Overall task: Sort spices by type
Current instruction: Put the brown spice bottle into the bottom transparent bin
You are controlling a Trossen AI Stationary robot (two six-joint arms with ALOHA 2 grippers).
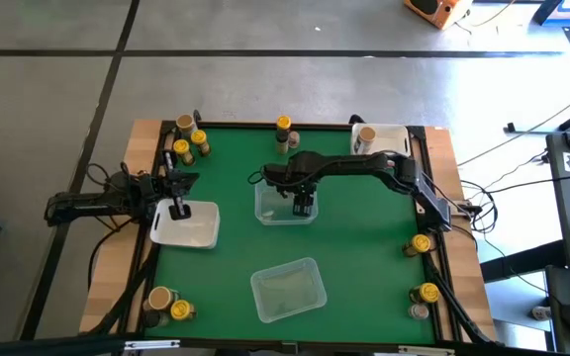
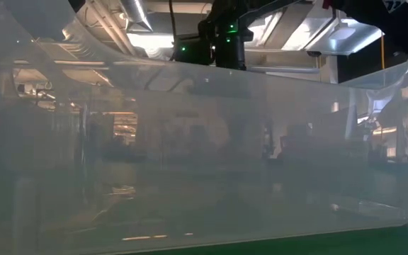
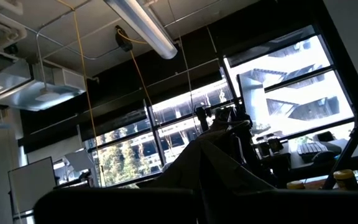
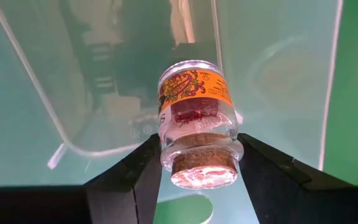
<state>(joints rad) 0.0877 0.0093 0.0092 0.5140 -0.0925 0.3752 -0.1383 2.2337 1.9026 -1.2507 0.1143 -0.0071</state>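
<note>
My right gripper (image 4: 197, 163) hangs over the clear tub (image 1: 271, 210) at mid-table, shut on a small glass spice jar (image 4: 196, 112) with an orange label and a cork stopper. In the high view this gripper (image 1: 303, 206) covers the jar. My left gripper (image 1: 179, 209) waits above the white tray (image 1: 201, 232) on the left. Other jars stand upright in groups: far left (image 1: 188, 138), far middle (image 1: 283, 133), on the far-right white tray (image 1: 364, 135), at the right edge (image 1: 421, 242), near right (image 1: 427, 294) and near left (image 1: 171, 304). My right gripper pinches the jar between its two fingers at the neck (image 4: 199, 148), just under the cork stopper (image 4: 204, 171). The fingers come from above, pointing down. The jar is upright, cork upward, its base down inside the clear tub; whether the base touches the tub floor I cannot tell.
A second clear tub (image 1: 287, 289) lies near the table's near edge, and its wall (image 2: 204, 156) fills the low view. The green mat (image 1: 364, 247) between the tubs and the right-edge jars is bare. Cables run along both side rails.
</note>
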